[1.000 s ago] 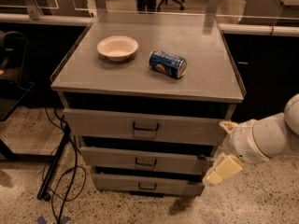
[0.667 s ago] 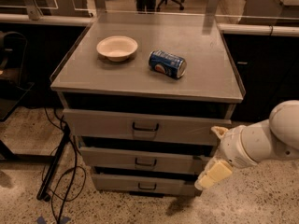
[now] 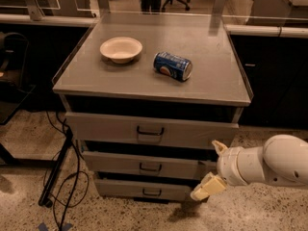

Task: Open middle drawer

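The camera view looks down at a grey bench (image 3: pixel 207 83) with three drawers in its front. On top of the bench sits a small white bowl (image 3: pixel 121 49), right way up, on the left side. Near it, to the right, a blue can (image 3: pixel 173 66) lies on its side. The two are close but not touching.

The top drawer (image 3: pixel 106 126) has the tallest front, with a plate under its black handle. Below it is the middle drawer (image 3: pixel 115 163) - a grey front of middle height with a small black loop handle (image 3: pixel 150 167) in the centre. Under that is the lowest drawer (image 3: pixel 120 189), which is a bit narrower. There is a dark gap above each drawer front. The middle drawer looks pushed in, or almost so.

The pincer (image 3: pixel 211 170) is low on the right, in front of the right end of the middle drawer and well to the right of its handle. Its two pale fingers (image 3: pixel 206 188) are spread apart - one points up near the gap under the top drawer, the other points down beside the lowest drawer. It holds nothing. I cannot tell if it touches the drawer front. The fat white arm (image 3: pixel 274 165) comes in from the right edge.

Black cables (image 3: pixel 67 186) trail over the speckled floor (image 3: pixel 29 201) on the left.
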